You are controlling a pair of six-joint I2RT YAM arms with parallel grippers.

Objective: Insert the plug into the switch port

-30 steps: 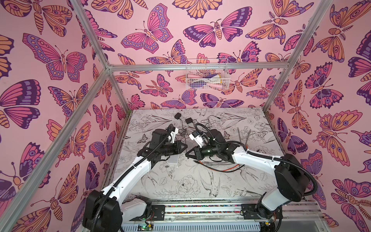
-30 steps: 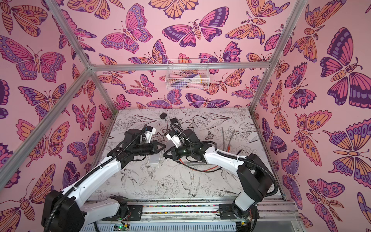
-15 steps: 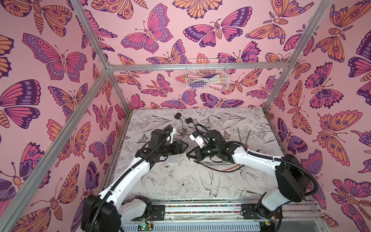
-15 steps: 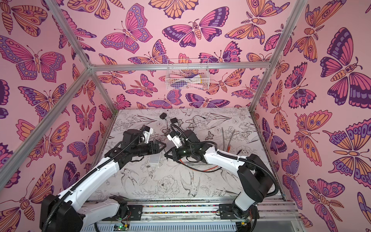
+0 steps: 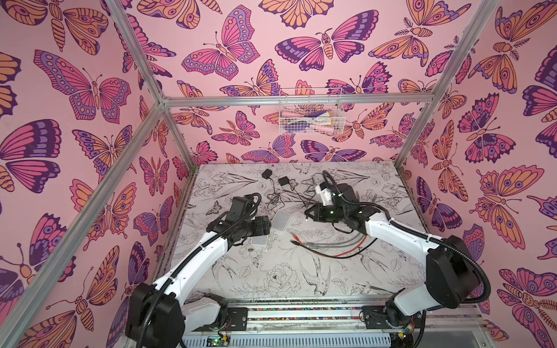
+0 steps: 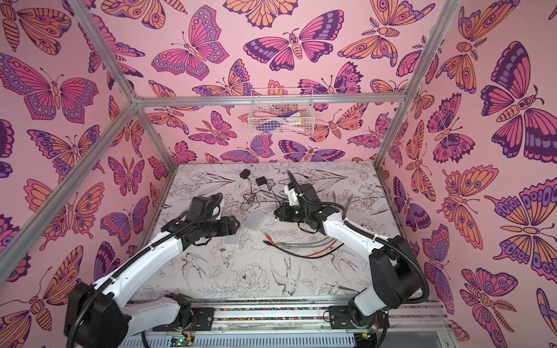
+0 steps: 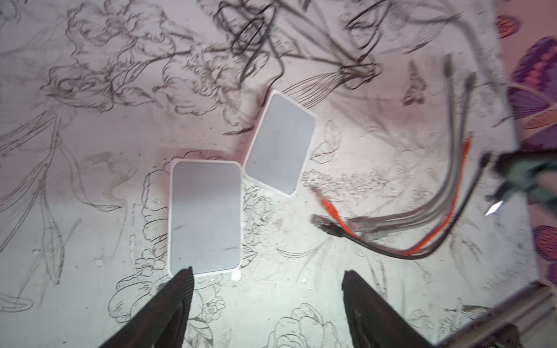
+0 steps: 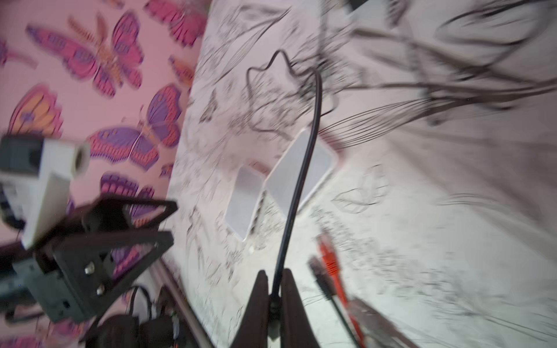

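Note:
Two flat white switches lie side by side on the table, one (image 5: 281, 220) (image 7: 278, 143) farther back and one (image 5: 259, 240) (image 7: 206, 217) nearer; their ports do not show. My left gripper (image 5: 266, 226) (image 7: 268, 272) hovers open over the near switch's edge, holding nothing. My right gripper (image 5: 309, 214) (image 8: 275, 274) is shut on a black plug (image 8: 272, 304), just right of the far switch and above the table. The plug's thin black cable (image 8: 313, 120) arches over that switch toward the back.
Loose orange, grey and black network cables (image 5: 331, 247) (image 7: 422, 229) lie right of the switches. Two black power adapters (image 5: 266, 174) (image 5: 283, 181) with tangled thin wires sit at the back. A wire basket (image 5: 310, 113) hangs on the back wall.
My left gripper has opened and drawn back a little toward the left. My right gripper, still shut on the plug, has moved right and away from the left gripper, uncovering the far switch.

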